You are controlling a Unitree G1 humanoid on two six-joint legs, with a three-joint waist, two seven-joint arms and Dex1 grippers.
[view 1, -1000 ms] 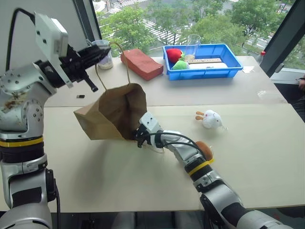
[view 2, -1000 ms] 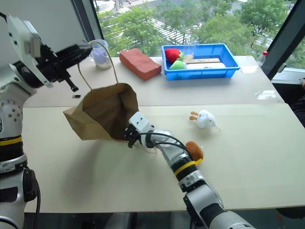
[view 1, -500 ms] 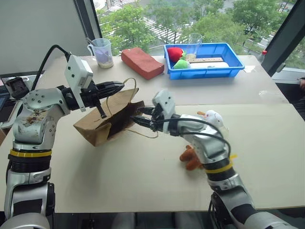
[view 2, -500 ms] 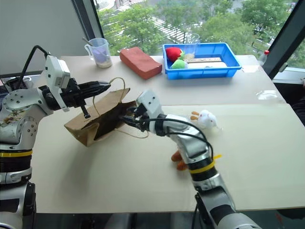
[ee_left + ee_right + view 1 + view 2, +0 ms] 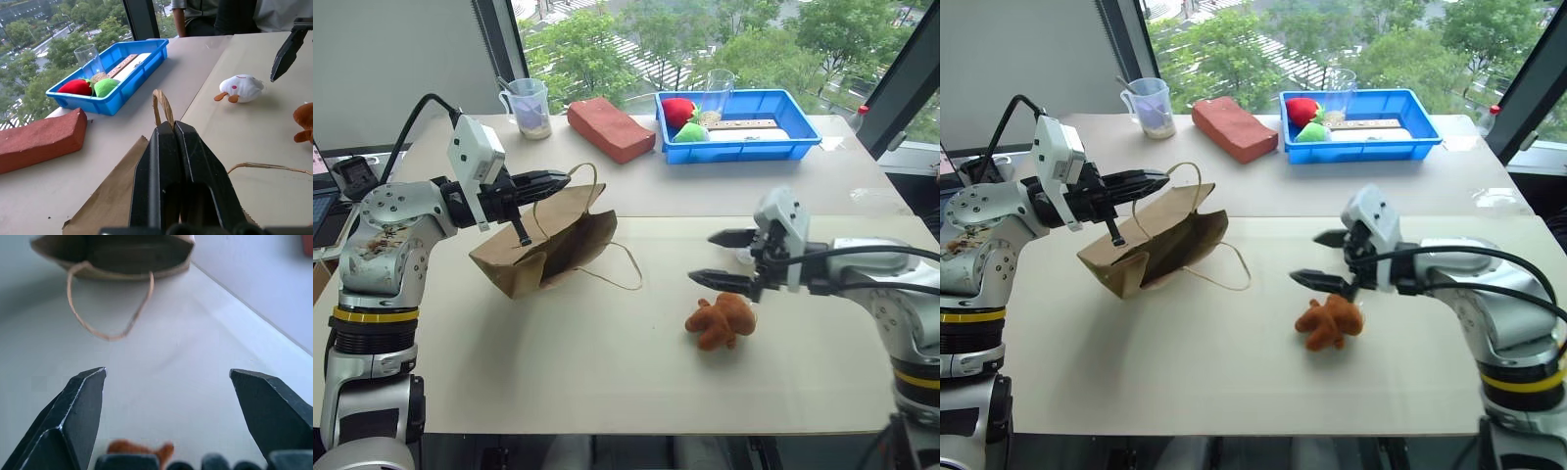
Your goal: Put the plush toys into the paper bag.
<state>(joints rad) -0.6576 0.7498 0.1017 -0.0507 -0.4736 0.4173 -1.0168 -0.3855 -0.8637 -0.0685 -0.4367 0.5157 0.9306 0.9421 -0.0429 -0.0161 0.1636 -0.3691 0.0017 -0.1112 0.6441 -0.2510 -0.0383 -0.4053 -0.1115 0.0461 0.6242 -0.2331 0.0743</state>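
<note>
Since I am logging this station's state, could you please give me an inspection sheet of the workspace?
Surface: pale table, bare near the front edge.
Job's things: paper bag tipped, mouth toward the centre; brown plush toy and white plush toy on the table.
Clutter: blue tray holding red and green toys, brick block, measuring cup.
Grippers: left gripper shut on the bag handle; right gripper open over the brown toy.
Cables: black cables on both arms.
Surroundings: window, trees.

Office or lab: pale worktable [image 5: 607, 372], high window [image 5: 636, 39] overlooking trees, street.
</note>
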